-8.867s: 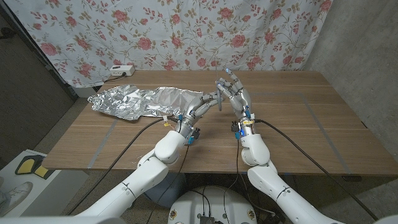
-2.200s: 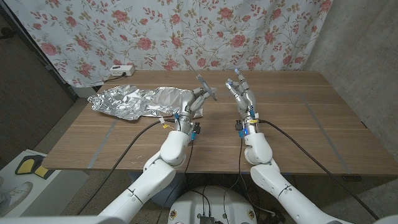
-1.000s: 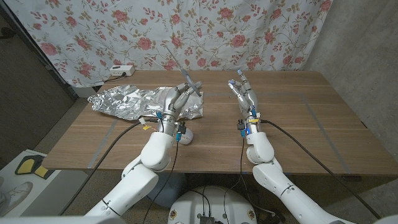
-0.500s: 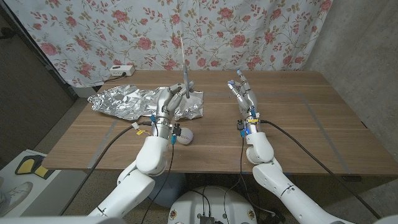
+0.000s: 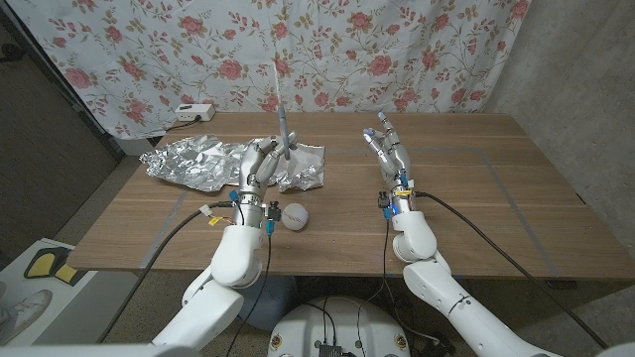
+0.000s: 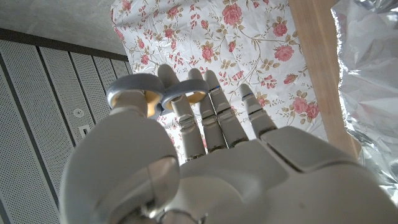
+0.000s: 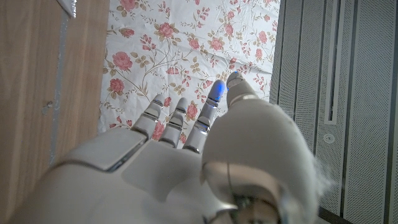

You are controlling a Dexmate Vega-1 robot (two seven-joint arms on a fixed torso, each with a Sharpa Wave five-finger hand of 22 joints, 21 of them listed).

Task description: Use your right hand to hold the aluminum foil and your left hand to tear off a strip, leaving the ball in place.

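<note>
A crumpled sheet of aluminum foil (image 5: 203, 161) lies on the wooden table (image 5: 466, 188) at the back left; its edge also shows in the left wrist view (image 6: 373, 81). My left hand (image 5: 260, 167) is raised over the sheet's right part, thumb and a finger in the handle loops of a pair of scissors that points up. A white ball (image 5: 295, 216) sits on the table just right of my left forearm, apart from the foil. My right hand (image 5: 389, 149) stands upright to the right of the sheet with its fingers spread, holding nothing and touching no foil.
A white power box (image 5: 193, 111) sits at the table's back left corner. A floral curtain (image 5: 397, 50) hangs behind the table. Cables trail from both forearms over the near edge. Bare wood lies to the right of my right hand.
My left hand has moved left with the scissors, now over the foil sheet, and the ball stands uncovered beside the forearm. The right hand has stayed where it was.
</note>
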